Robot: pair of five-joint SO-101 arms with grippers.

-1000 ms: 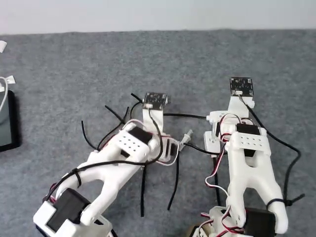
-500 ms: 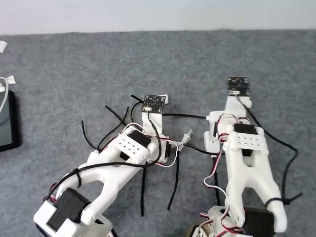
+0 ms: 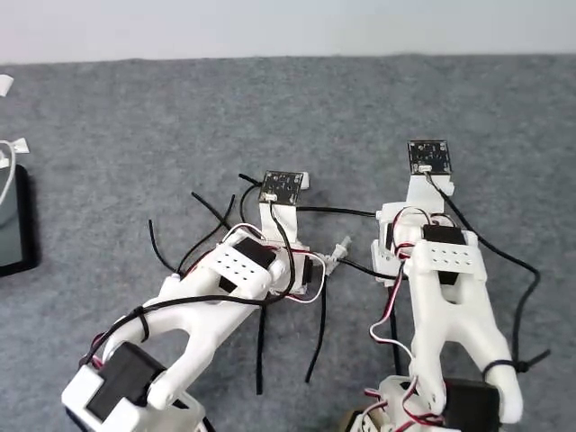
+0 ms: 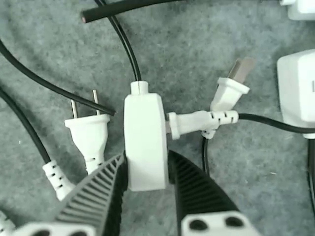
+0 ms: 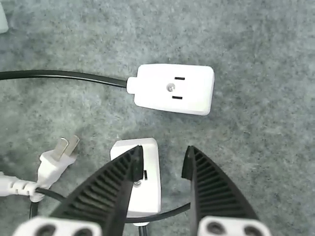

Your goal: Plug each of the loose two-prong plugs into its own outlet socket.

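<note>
High camera looks down over the worktop (image 3: 135,117) from behind both arms. Wrist cameras face down, close; both catch one flat-prong plug (image 4: 230,87).

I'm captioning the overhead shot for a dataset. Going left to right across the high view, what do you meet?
Black flat glossy slab → white left arm → small white two-prong plug → white right arm.

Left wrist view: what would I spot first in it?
The left end effector is squeezing a white outlet socket on the grey carpet, with a corded plug joined to the socket's side. A loose two-prong plug lies on the carpet beside the socket.
</note>
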